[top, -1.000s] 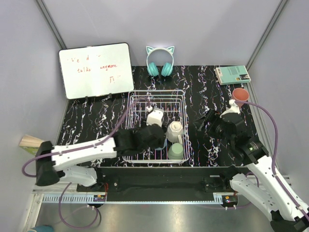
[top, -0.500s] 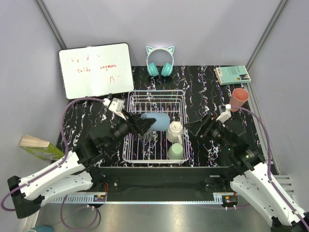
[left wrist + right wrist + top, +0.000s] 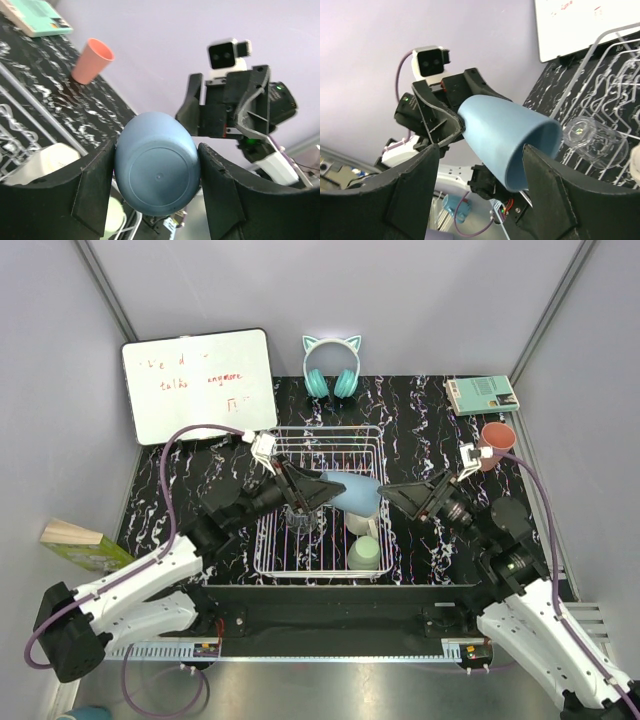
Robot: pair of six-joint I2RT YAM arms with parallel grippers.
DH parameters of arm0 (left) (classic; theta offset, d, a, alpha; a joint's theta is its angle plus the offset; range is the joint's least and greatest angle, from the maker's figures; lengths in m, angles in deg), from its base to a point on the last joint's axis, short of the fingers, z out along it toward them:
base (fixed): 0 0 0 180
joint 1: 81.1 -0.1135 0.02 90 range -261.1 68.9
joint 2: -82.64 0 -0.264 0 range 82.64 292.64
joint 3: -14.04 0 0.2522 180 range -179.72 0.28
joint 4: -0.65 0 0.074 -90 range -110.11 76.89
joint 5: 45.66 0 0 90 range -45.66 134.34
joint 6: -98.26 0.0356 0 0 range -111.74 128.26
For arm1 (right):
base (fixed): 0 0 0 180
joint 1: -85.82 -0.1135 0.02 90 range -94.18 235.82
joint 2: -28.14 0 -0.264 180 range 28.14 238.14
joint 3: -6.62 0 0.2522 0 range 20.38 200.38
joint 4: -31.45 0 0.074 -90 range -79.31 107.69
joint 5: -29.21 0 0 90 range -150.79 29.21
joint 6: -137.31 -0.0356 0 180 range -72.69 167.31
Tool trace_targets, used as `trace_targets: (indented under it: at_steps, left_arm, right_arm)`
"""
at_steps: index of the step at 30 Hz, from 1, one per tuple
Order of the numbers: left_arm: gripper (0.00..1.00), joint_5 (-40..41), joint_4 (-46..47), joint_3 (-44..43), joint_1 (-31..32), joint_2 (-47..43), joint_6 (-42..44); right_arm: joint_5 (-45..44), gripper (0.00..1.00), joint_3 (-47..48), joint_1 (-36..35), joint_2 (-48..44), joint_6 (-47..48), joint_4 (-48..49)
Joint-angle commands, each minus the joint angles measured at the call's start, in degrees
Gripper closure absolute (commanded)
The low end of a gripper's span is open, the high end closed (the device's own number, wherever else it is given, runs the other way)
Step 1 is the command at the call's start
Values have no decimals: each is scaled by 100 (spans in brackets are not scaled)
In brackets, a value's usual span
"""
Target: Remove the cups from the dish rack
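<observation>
Since a moment ago the left gripper (image 3: 316, 490) has carried the smooth light blue cup (image 3: 352, 492) farther right over the white wire dish rack (image 3: 268, 540). It is clamped on the base end, with the mouth toward the right gripper (image 3: 393, 495), whose jaws stand spread either side of the rim. Beneath, the cream mug (image 3: 358, 525) is half hidden, and the clear glass (image 3: 592, 137) barely shows.
</observation>
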Motion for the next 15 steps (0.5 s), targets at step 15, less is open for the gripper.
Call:
trace_targets:
  at_steps: [15]
  left_arm:
    - [100, -617, 1385, 139, -32, 621, -605]
  right_arm:
    - [541, 36, 16, -431, 1251, -486, 1789]
